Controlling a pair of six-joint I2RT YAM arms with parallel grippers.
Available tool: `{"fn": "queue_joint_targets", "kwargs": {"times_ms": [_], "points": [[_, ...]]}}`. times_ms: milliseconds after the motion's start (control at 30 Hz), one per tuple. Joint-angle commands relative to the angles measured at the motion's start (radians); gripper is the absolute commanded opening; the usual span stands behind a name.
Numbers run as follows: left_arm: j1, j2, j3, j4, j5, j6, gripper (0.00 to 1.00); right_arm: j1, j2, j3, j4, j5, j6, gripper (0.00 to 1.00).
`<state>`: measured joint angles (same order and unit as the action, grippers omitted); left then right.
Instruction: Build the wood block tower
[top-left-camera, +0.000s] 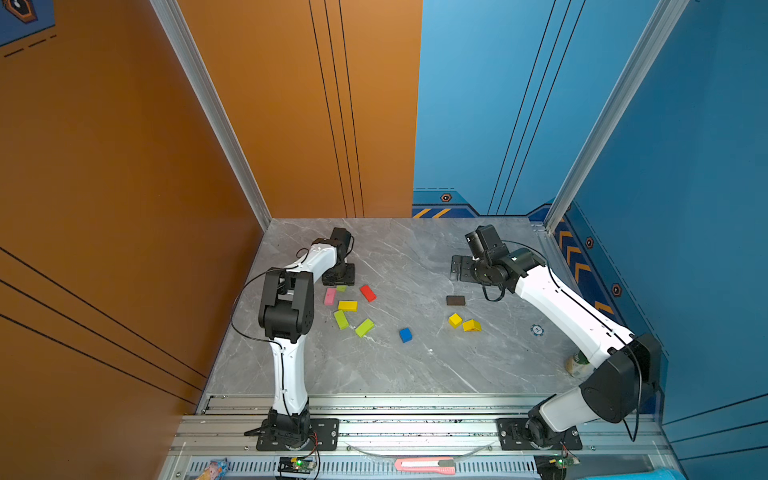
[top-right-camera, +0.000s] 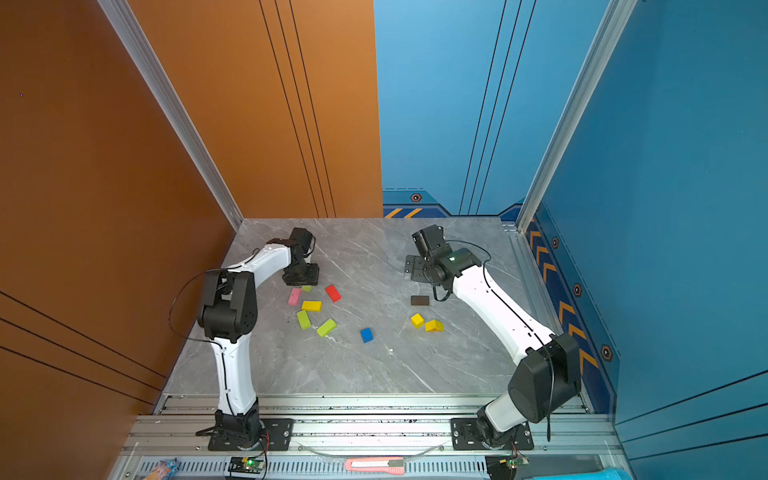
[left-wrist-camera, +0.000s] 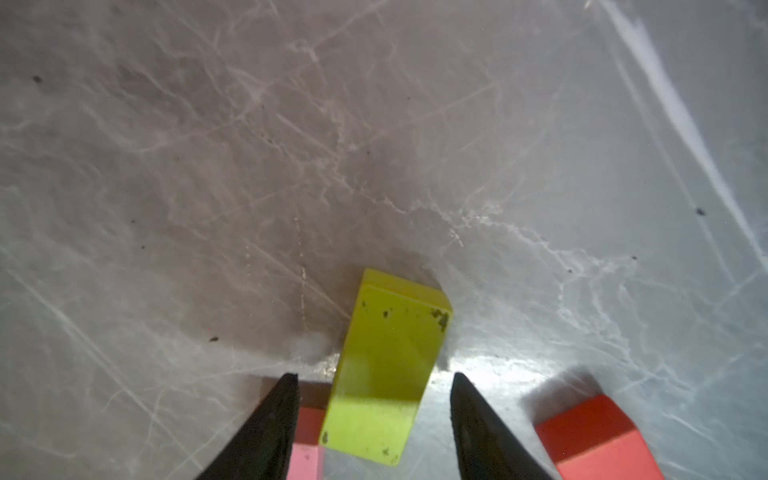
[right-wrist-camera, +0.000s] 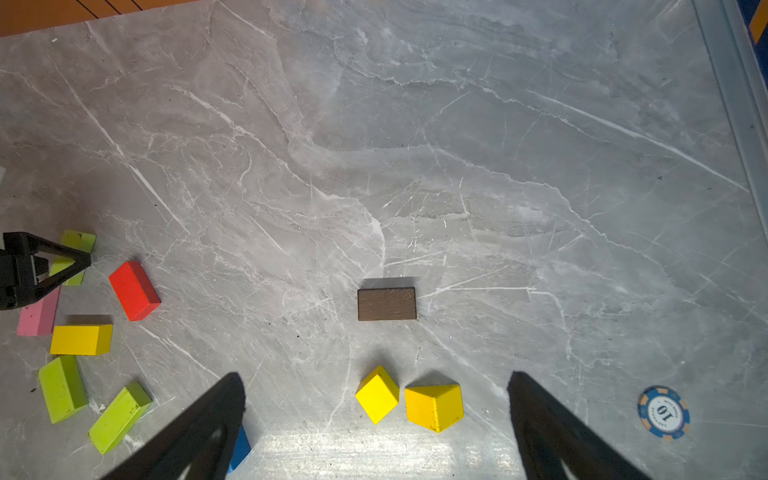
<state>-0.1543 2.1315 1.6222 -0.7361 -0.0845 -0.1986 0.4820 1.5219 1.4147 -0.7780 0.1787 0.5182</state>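
Observation:
The wood blocks lie singly on the grey marble table (top-left-camera: 415, 374); no tower is in view. My left gripper (left-wrist-camera: 374, 376) is low, straddling a lime-green block (left-wrist-camera: 386, 365), open with a gap on each side. Beside it lie a pink bar (top-left-camera: 329, 296), a red bar (top-left-camera: 368, 293), a yellow bar (top-left-camera: 348, 306) and two lime bars (top-left-camera: 340, 319) (top-left-camera: 365, 327). A blue cube (top-left-camera: 405, 335) sits mid-table. My right gripper (right-wrist-camera: 376, 374) hangs open and empty above the brown block (right-wrist-camera: 386, 304), the yellow cube (right-wrist-camera: 377, 395) and the yellow prism (right-wrist-camera: 434, 407).
A blue round chip (top-left-camera: 537, 331) lies right of the prism. A green-and-white can (top-left-camera: 577, 363) stands by the right arm's elbow. Orange and blue walls close off the table's left, back and right. A pink utility knife (top-left-camera: 424, 465) lies on the front rail.

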Motion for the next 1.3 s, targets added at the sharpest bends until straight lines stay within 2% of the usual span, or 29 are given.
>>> {"fn": "queue_joint_targets", "kwargs": {"times_ms": [0, 100, 367, 433, 533, 767, 933, 1267], "points": [[0.008, 0.013, 0.028, -0.029, 0.004, 0.025, 0.6, 0.003, -0.039, -0.025, -0.032, 0.002, 0.021, 1.0], [0.007, 0.018, 0.031, -0.031, 0.003, 0.027, 0.54, 0.003, -0.047, -0.036, -0.033, 0.005, 0.025, 1.0], [-0.006, 0.03, 0.056, -0.066, -0.003, 0.034, 0.24, 0.002, -0.082, -0.071, -0.035, 0.008, 0.049, 1.0], [-0.008, 0.036, 0.064, -0.071, -0.001, 0.037, 0.23, 0.003, -0.096, -0.087, -0.035, 0.011, 0.06, 1.0], [-0.011, 0.049, 0.081, -0.081, -0.001, 0.038, 0.24, 0.004, -0.126, -0.117, -0.032, 0.017, 0.07, 1.0], [-0.019, 0.047, 0.105, -0.107, -0.027, 0.016, 0.44, -0.02, -0.155, -0.121, -0.062, 0.004, 0.021, 1.0], [-0.045, 0.02, 0.109, -0.112, -0.044, 0.009, 0.49, -0.038, -0.17, -0.115, -0.085, -0.009, 0.004, 1.0], [-0.053, 0.025, 0.149, -0.142, -0.081, 0.015, 0.5, -0.071, -0.2, -0.111, -0.116, -0.025, 0.014, 1.0]]}}
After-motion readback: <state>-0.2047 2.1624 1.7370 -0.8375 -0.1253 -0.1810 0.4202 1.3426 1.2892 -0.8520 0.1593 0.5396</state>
